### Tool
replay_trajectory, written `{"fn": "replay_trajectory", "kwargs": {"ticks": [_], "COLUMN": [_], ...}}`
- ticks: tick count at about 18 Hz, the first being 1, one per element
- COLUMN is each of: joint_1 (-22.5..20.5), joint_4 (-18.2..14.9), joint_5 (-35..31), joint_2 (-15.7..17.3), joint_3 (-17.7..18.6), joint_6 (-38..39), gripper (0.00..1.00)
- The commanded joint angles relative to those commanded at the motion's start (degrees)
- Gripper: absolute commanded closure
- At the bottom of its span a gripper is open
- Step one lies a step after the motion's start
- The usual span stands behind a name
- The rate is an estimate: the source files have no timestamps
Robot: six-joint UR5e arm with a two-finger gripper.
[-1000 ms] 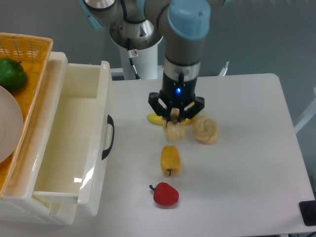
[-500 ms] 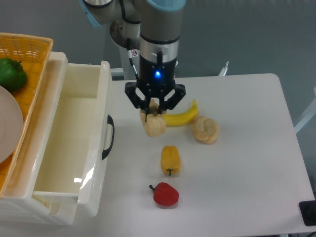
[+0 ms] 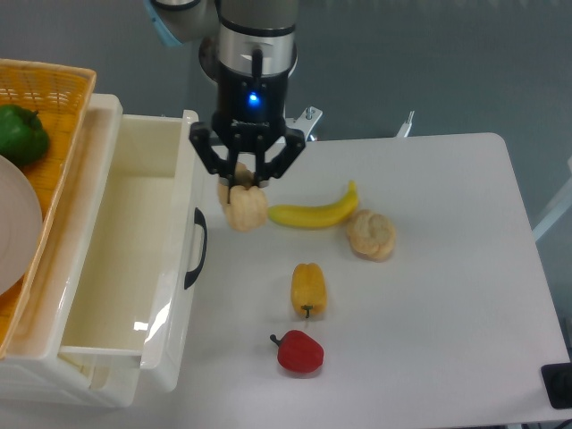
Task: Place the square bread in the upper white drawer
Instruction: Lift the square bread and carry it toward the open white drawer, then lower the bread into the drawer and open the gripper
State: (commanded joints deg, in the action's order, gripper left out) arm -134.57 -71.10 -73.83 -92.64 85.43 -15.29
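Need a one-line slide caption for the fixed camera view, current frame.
UR5e gripper carries the square bread above the table, just right of the open upper white drawer; banana and round bun lie to the right of the bread.

**What the view hides or cuts off**

The upper part of the square bread (image 3: pixel 244 209) is covered by the gripper (image 3: pixel 243 186), so where the fingers meet it cannot be made out. The arm runs out of the top edge. The orange wicker basket (image 3: pixel 63 98), the white plate (image 3: pixel 16 234) and the green pepper (image 3: pixel 20 132) are cut by the left edge. A dark object (image 3: pixel 559 384) at the bottom right corner is clipped, possibly a device.
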Motion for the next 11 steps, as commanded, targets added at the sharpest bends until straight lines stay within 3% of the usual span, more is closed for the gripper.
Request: {"fn": "replay_trajectory", "kwargs": {"ticks": [11], "joint_1": [4.49], "joint_4": [0.09], "joint_5": [2.46], "joint_2": [-1.58], "joint_3": [0.18], "joint_6": [0.18], "gripper": [0.59]}}
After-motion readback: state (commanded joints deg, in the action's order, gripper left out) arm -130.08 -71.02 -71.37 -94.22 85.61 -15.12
